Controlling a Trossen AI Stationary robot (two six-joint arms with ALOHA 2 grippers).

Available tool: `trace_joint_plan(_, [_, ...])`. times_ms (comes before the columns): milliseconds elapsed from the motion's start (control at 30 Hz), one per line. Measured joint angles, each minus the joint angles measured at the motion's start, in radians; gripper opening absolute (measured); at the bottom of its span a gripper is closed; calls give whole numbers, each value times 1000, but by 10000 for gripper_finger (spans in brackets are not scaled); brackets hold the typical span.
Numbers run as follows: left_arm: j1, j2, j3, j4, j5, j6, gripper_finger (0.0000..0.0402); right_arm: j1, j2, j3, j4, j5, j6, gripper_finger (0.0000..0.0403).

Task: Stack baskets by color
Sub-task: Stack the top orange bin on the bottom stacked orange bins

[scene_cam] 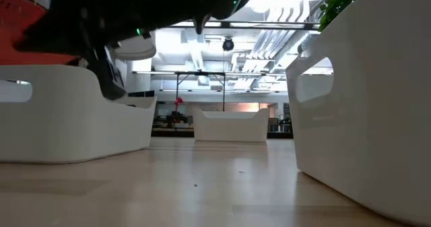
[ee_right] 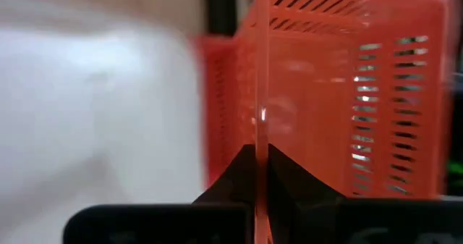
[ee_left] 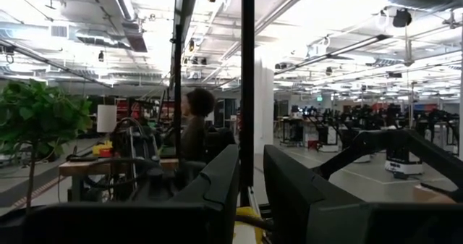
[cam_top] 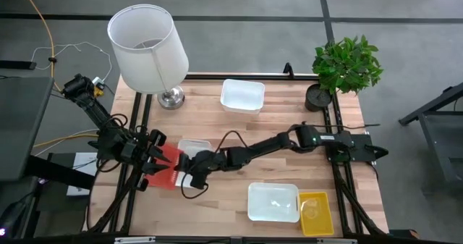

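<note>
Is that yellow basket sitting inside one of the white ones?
No, the yellow basket rests on the table beside the white basket, not inside it.

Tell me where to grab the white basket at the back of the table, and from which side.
Grip the white basket by one wall's top rim, coming straight down from above. It sits flat and open side up, standing alone on the table, so a thin wall offers itself between the fingers. The low view shows a dipped rim on its long side.
</note>
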Motion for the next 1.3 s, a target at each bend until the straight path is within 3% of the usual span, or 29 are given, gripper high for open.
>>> trace_joint_plan(800, [0,0,0,-8,-3,-2,56,-10,3,-1,-117,35,4,11])
trace_joint_plan(1100, [0,0,0,-10,-3,-2,56,-9,3,-1,-102,-33,4,109])
trace_joint_plan(1300, [0,0,0,-11,-3,-2,56,2,3,-1,-29,13,5,185])
